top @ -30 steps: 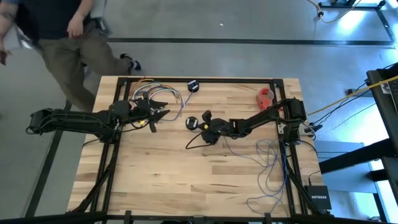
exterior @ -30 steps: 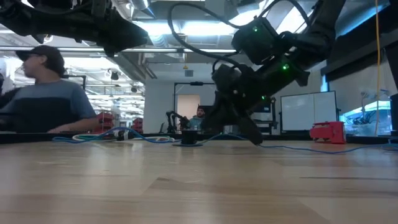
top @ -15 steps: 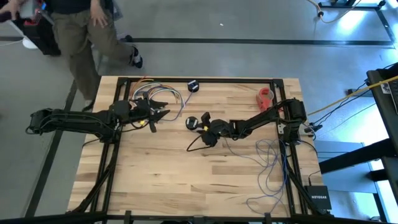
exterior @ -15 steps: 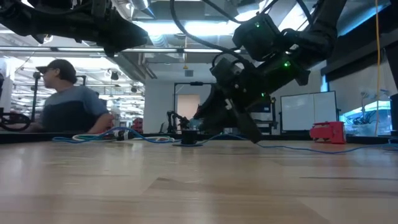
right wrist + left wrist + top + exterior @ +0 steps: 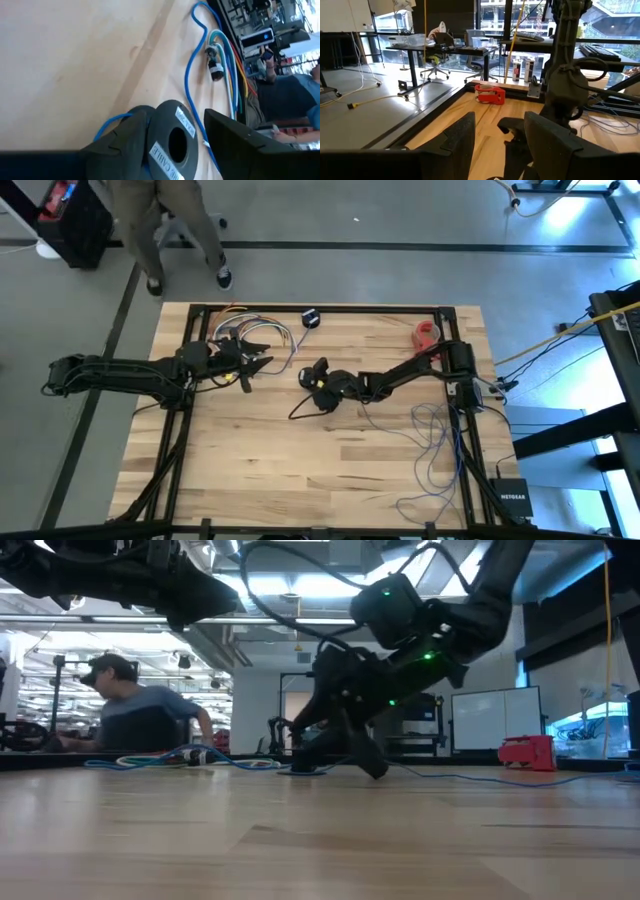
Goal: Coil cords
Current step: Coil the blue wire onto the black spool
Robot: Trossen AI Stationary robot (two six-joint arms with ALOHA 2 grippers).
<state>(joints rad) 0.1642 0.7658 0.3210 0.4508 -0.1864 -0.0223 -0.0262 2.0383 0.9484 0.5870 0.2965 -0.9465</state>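
Cord (image 5: 432, 442) lies in loose bluish-purple loops on the desk (image 5: 300, 460), trailing from behind the right end effector (image 5: 316, 374) out toward the right arm's base side and off the desk edge. Its black round puck (image 5: 172, 141) sits flat on the wood right at the right end effector, between the two dark fingers (image 5: 231, 137) in the right wrist view, with white labels on its face; a blue strand curls out from under it. Right end effector: fingers spread wide, one to each side of the puck, no clamp on it visible. In the low view it (image 5: 335, 745) is down at the desk surface, arm angled over it. Beyond the puck, ahead of the right end effector, a bundle of coloured cables (image 5: 223, 70) with a small dark plug runs along the wood. Same bundle (image 5: 262, 332) shows from above just beside the left end effector (image 5: 262, 361), on its far side. Left end effector: fingers apart, nothing between them, held above the desk facing the right arm. A second small black puck (image 5: 310, 318) lies near the far desk edge, apart from both end effectors. Red tape roll (image 5: 427, 333) near the right arm's base. Person (image 5: 140, 720) standing beyond the desk in the low view; legs of a person (image 5: 160, 225) on the floor past the far edge from above.
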